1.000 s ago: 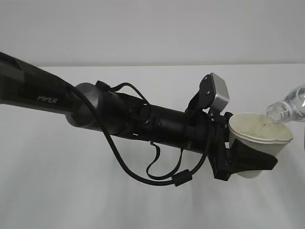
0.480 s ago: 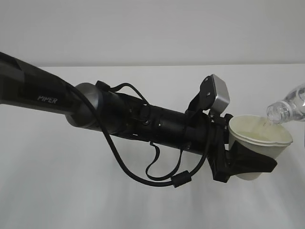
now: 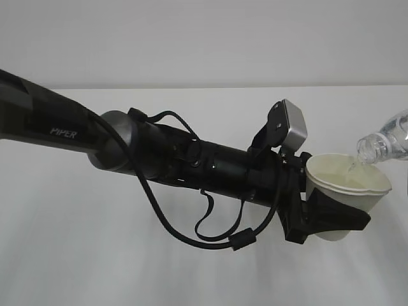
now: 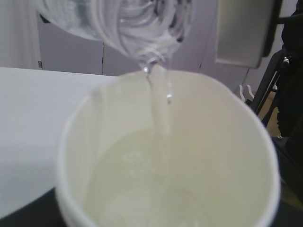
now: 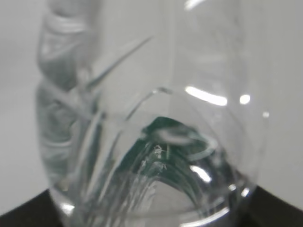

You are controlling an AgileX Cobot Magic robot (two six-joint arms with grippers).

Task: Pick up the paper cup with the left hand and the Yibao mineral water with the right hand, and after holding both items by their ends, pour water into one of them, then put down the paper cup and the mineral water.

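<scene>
White tabletop (image 3: 95,255) and a pale plain wall fill my exterior view, with grey cabinet fronts and a dark stand visible behind in the left wrist view. I note the left hand (image 3: 331,217), a black two-jawed gripper on a thick black arm marked "PIPER" (image 3: 57,127) with a small grey camera box (image 3: 293,124) and looping black cables (image 3: 191,236), held above the surface with its jaws clamped on the lower body of the small white paper cup with a rolled rim and cream-yellow inside (image 3: 347,182). That cup stands upright in the jaws, mouth upward. Just above the far rim of the cup, on the side away from the left arm, I see the open neck of the small clear ribbed plastic Yibao mineral water bottle (image 3: 386,143), tilted mouth-down toward the cup. A thin stream of water (image 4: 158,109) falls from that neck into the cup, and pale liquid lies in the cup's bottom. My right wrist view shows the bottle's clear base and a trace of green label close up, seated against the right hand (image 5: 28,210), whose black jaws show only at the lower corners, closed on the bottle's end.
</scene>
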